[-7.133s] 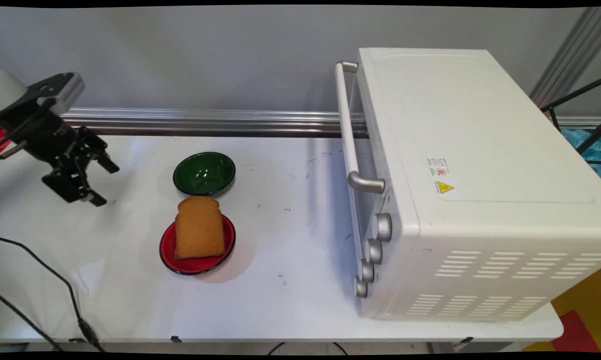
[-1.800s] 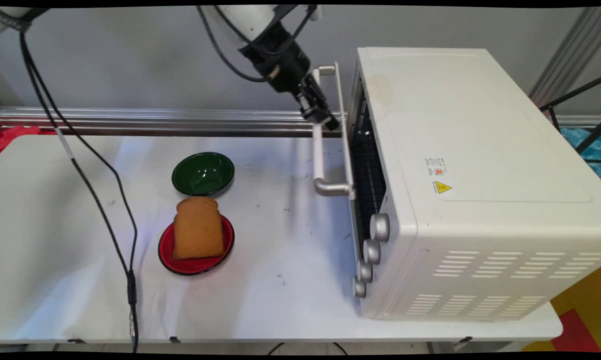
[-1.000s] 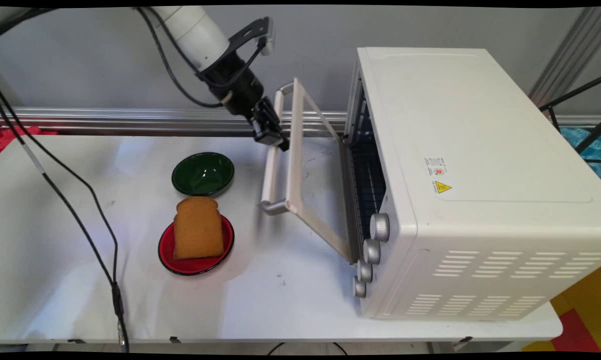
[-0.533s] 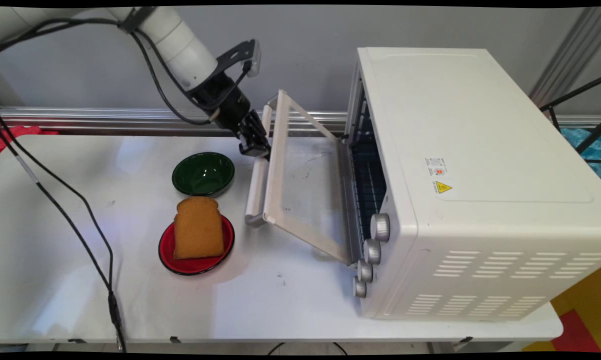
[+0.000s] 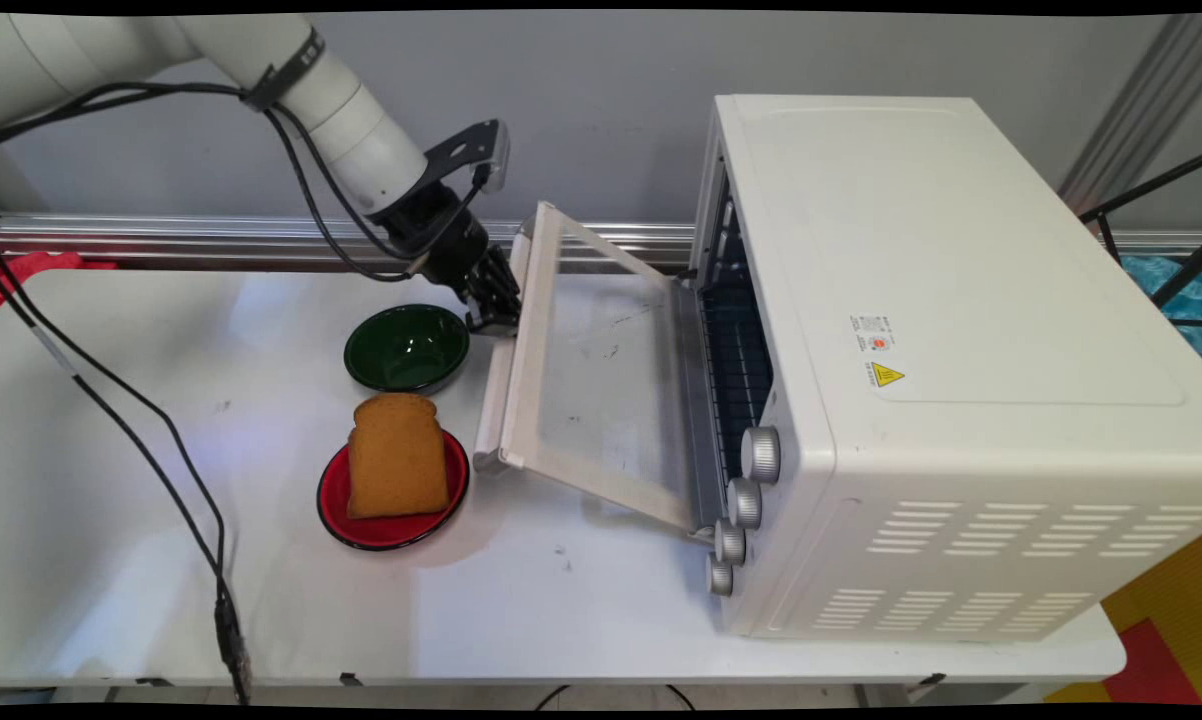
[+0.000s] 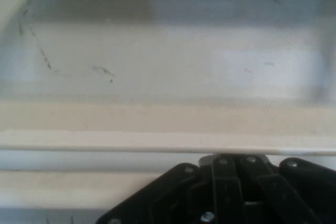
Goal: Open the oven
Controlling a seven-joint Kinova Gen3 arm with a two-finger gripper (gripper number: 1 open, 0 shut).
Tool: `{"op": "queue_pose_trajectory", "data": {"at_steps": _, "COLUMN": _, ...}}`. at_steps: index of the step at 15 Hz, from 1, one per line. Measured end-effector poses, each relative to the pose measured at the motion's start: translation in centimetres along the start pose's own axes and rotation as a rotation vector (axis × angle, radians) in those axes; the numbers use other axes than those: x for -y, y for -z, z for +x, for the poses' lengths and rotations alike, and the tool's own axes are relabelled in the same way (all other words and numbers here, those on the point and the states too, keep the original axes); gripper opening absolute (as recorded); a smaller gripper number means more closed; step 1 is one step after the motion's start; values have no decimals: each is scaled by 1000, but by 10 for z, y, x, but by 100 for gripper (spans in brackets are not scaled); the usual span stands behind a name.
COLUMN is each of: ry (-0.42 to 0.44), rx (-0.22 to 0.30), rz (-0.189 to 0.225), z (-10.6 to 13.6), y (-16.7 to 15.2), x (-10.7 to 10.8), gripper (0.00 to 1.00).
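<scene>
1. The gripper is clenching the door handle of the white toaster oven — in the hand view, its fingers are closing over the bar.
2. The glass door is hanging nearly flat, hinged at the oven's base.
3. It is looking stiff and fairly light, the pane breakable — the handle's middle is likely the safest hold.
4. A green bowl is sitting just beside the gripper; bread is resting on a red plate nearer the camera.

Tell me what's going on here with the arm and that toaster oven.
The white arm's gripper is closed on the handle of the toaster oven door, which hangs most of the way open, tilted down toward the table. The oven rack shows inside. Beside the door sit a green bowl and a slice of bread on a red plate, both untouched.
</scene>
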Motion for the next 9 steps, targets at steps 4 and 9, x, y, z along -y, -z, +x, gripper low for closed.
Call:
{"op": "queue_pose_trajectory", "data": {"at_steps": 4, "ry": -4, "rx": 1, "rz": -2, "z": -10, "y": -4, "x": 0, "gripper": 0}}
{"op": "queue_pose_trajectory", "data": {"at_steps": 9, "ry": 8, "rx": 7, "rz": 5, "z": -21, "y": 2, "x": 0, "gripper": 0}}
